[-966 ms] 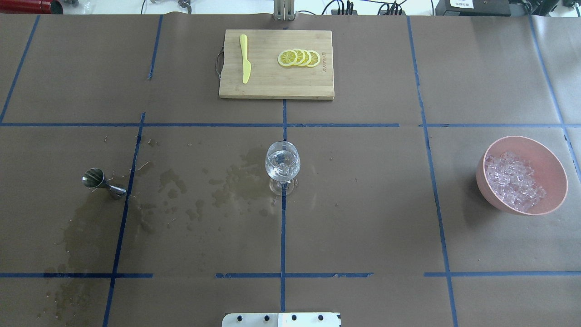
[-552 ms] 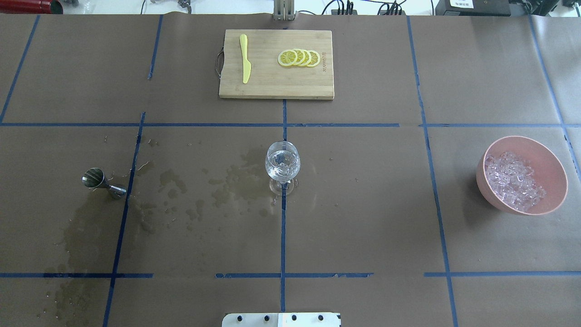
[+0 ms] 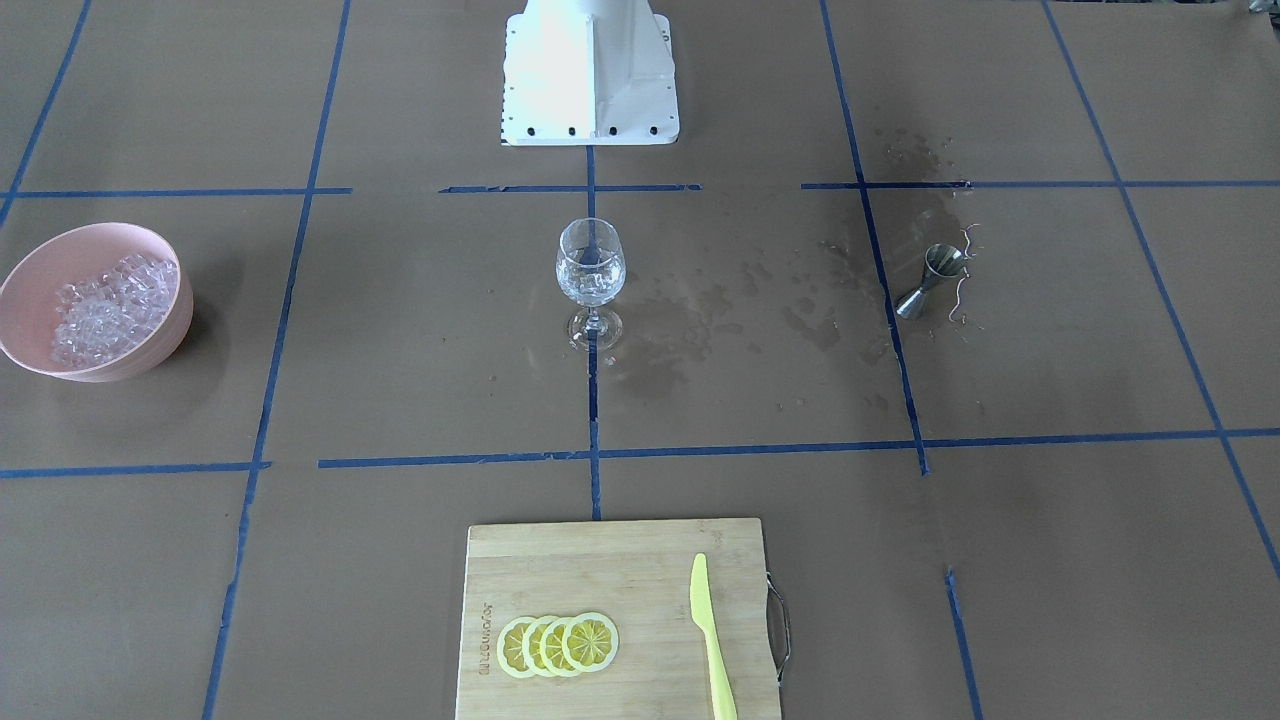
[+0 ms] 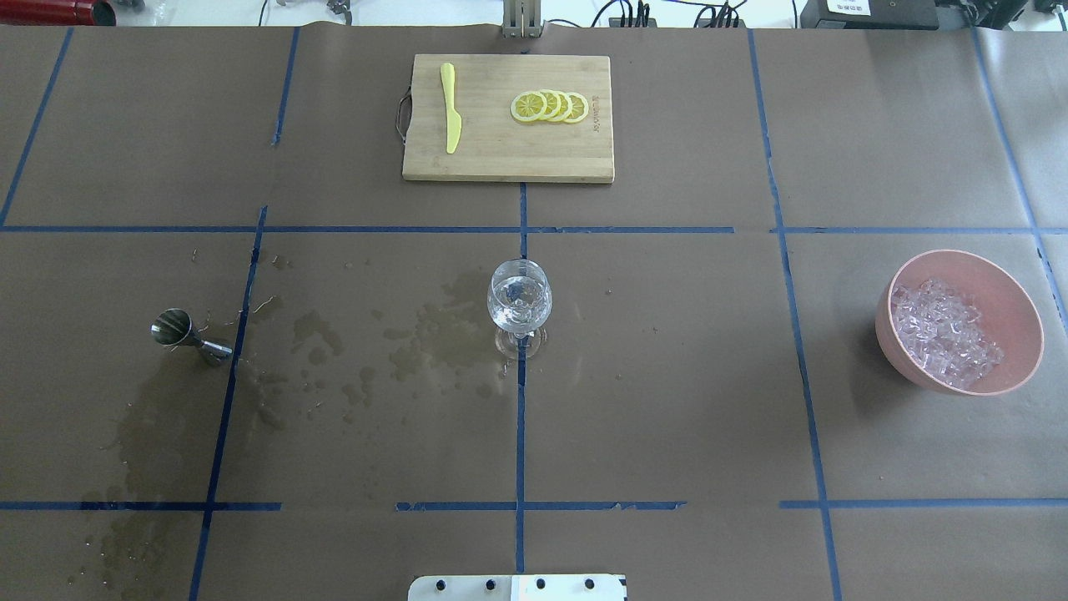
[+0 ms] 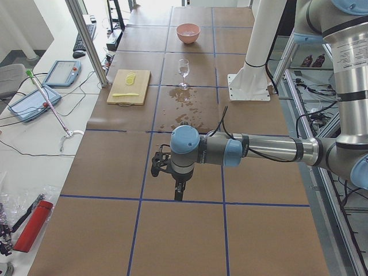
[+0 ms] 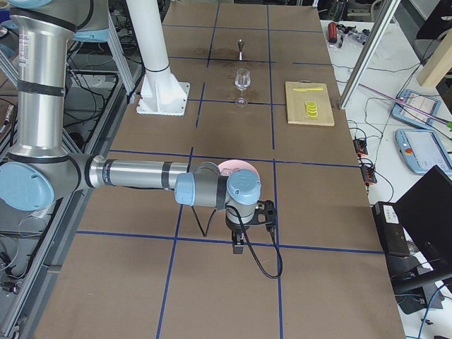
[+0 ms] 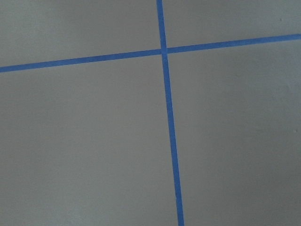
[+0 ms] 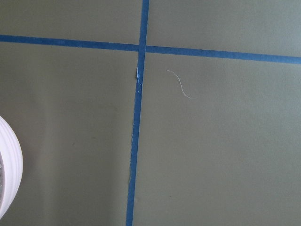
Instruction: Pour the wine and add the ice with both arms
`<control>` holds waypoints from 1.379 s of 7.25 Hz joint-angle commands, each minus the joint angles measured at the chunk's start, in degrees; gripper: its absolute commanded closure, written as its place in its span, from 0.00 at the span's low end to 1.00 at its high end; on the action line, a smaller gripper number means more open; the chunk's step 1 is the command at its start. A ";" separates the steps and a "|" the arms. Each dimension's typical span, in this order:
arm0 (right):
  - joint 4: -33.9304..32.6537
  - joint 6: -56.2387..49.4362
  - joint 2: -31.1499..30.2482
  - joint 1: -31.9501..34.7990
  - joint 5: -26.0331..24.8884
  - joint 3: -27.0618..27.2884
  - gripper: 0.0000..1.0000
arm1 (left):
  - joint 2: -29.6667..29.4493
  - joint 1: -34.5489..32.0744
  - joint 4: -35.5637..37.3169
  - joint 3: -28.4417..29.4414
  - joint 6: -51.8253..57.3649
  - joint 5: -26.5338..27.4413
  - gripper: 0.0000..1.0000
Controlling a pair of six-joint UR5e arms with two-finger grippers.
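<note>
Counter point(image 4: 667, 376) seen from above, brown paper marked off with blue tape. A wine glass point(image 4: 519, 300) is standing upright at the centre, on the middle tape line, and the wine point(image 3: 590, 285) is sitting as a shallow clear pool in its bowl. Wet stains point(image 4: 434, 334) are spreading over the paper to the left of the glass, reaching toward a steel jigger point(image 4: 188, 334) that is standing well apart on the left. On the right, a pink bowl point(image 4: 959, 253) is holding the ice point(image 4: 947, 334), a heap of clear lumps. At the far edge, a wooden cutting board point(image 4: 501, 159) is carrying a yellow knife point(image 4: 451, 108) and a row of overlapping lemon slices point(image 4: 551, 107). The left arm point(image 5: 264, 150) is reaching out over bare paper beyond the jigger, and the right arm point(image 6: 134, 174) is hanging just beyond the bowl; both are pointing their jaws downward, and whether either pair is apart or together cannot be told.
</note>
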 commanded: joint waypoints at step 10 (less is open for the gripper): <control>0.01 0.59 -0.21 -0.09 0.73 0.04 0.00 | -0.36 -0.25 -0.24 -0.05 -0.03 0.55 0.00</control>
